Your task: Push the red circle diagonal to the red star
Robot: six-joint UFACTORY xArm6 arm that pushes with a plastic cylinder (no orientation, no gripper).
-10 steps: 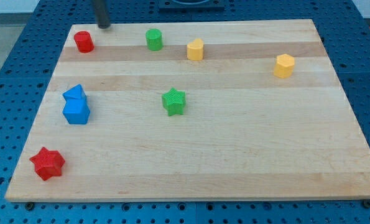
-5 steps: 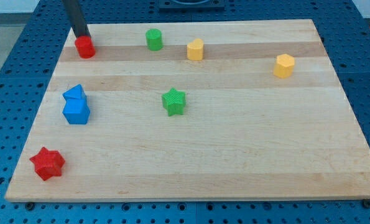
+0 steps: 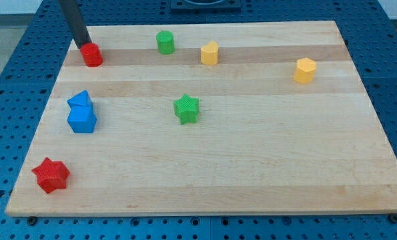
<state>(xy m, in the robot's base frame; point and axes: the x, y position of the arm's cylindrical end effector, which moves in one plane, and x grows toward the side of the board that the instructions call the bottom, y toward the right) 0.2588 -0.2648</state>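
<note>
two reds in play: red circle (image 3: 91,55) upper left, red star (image 3: 51,175) lower left. my tip (image 3: 83,45) touches the circle's upper-left edge. no jaws here, just a rod.

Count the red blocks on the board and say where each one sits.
2. The red circle sits at the view's top left, with my tip at its upper-left edge; the red star sits at the bottom left. None seem hidden.

My tip (image 3: 83,45) touches the red circle (image 3: 91,55) at its 11 o'clock; the red star (image 3: 51,175) lies well apart toward 6 o'clock.
</note>
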